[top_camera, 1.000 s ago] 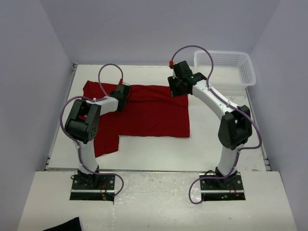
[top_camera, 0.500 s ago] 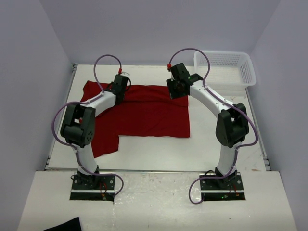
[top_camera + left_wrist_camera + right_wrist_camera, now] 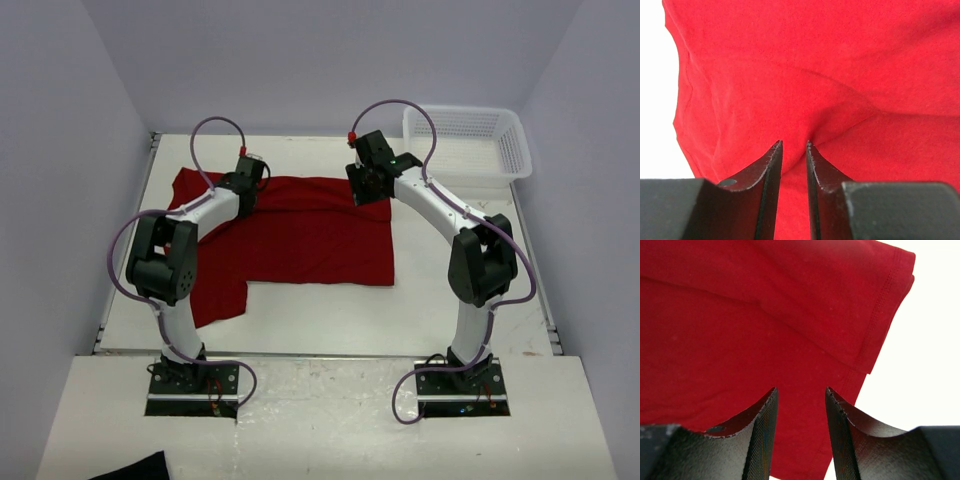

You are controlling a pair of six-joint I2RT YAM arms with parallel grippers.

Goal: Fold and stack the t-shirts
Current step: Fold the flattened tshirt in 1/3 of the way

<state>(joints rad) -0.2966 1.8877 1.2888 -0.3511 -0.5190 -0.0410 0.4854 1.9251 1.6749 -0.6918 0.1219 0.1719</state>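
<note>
shirt (image 3: 310,235): red knit, stitched hem | left hand (image 3: 794,144): narrow, cloth puckered at tips, grip unclear, raised higher than before | right hand (image 3: 801,390): apart, empty

So here's our layout: the t-shirt (image 3: 310,240) lies flat on the table (image 3: 330,325), covering its left and middle part, with one flap reaching toward the near edge on the left. The basket (image 3: 470,112) sits in the far right corner, to the right of the t-shirt and apart from it. We've got the left gripper (image 3: 794,145) at the t-shirt's far edge toward the left, the right gripper (image 3: 801,389) over its far right corner, and a cloth scrap (image 3: 135,468) down front, off the table, nearer than the left arm's base.
</note>
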